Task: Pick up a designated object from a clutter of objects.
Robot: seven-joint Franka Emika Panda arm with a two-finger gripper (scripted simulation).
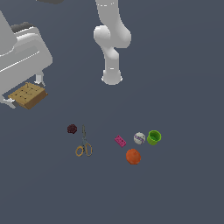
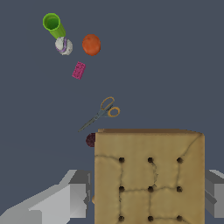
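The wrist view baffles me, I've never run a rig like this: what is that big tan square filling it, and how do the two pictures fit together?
That tan square is a thick wooden block with holes in its face, clamped in the arm's gripper; the grey blocks on either side are its fingers. The wrist camera rides on the arm and looks past the wooden block at the surface. The exterior view is a separate camera: there the white arm holds the same wooden block up at that view's left, apart from the clutter. Lying on the grey surface are a dark red berry, scissors, pink block, white ball, green cup and orange ball.
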